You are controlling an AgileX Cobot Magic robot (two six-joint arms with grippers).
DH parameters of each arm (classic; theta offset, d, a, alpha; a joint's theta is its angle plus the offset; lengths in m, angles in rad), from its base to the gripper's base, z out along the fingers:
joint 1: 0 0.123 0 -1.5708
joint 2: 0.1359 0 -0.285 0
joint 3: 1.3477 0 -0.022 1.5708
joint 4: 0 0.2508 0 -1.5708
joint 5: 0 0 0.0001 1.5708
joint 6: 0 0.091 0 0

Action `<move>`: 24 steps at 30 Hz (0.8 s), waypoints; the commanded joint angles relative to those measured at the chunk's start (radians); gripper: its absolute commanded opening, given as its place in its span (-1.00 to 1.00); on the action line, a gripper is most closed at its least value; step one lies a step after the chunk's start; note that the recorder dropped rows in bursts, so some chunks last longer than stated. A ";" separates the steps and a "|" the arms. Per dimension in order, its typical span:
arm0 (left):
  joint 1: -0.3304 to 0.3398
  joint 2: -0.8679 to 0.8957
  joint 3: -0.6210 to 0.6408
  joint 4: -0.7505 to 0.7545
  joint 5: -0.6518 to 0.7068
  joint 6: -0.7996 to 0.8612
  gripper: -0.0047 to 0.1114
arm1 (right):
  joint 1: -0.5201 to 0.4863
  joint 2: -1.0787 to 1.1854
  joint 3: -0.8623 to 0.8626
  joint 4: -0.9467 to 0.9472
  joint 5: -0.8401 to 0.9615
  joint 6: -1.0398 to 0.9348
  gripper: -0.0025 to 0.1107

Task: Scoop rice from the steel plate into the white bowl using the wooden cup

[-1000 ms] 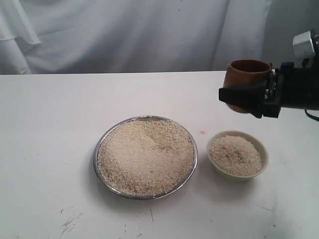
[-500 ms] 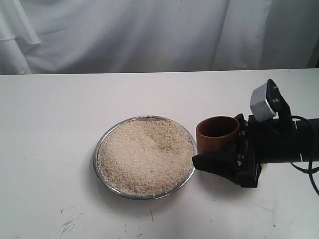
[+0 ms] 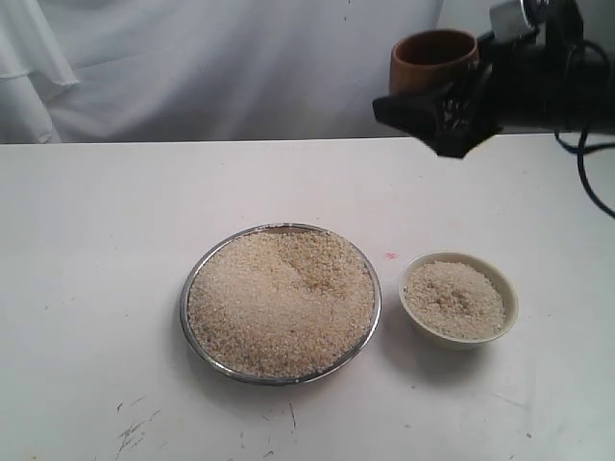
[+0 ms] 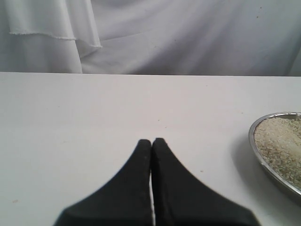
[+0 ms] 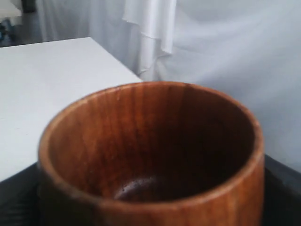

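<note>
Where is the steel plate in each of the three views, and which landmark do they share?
Exterior view: the steel plate is central, beside the white bowl.
Left wrist view: only part of its rim shows, cut by the picture's edge.
Right wrist view: not in it.
Shared landmark: the white curtain.

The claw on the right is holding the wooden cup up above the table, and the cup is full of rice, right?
Not quite: the wooden cup is empty; the right wrist view shows its bare bottom. The right claw does hold it above the table.
</note>
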 commanded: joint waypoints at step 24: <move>-0.002 -0.005 0.005 -0.001 -0.006 -0.003 -0.92 | -0.035 0.300 -0.401 0.023 -0.046 0.119 -0.96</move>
